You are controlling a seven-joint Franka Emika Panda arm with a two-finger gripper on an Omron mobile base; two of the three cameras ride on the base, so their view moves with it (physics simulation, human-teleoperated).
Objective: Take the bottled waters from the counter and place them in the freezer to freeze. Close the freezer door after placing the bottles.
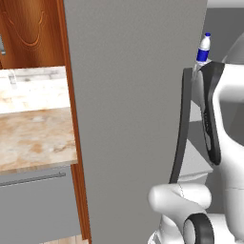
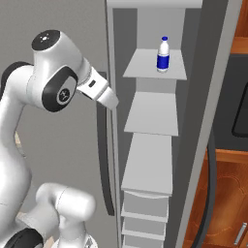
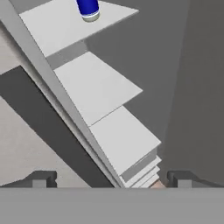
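upper cabinet (image 1: pixel 28 28): wood, carved door | backsplash (image 1: pixel 33 90): pale marbled, below upper cabinet | drawer (image 1: pixel 38 205): grey, bar handle, lowest below upper cabinet

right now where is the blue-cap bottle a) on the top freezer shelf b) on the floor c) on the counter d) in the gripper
a, the blue-cap bottle stands upright on the top freezer shelf, and the gripper is open with nothing in it.
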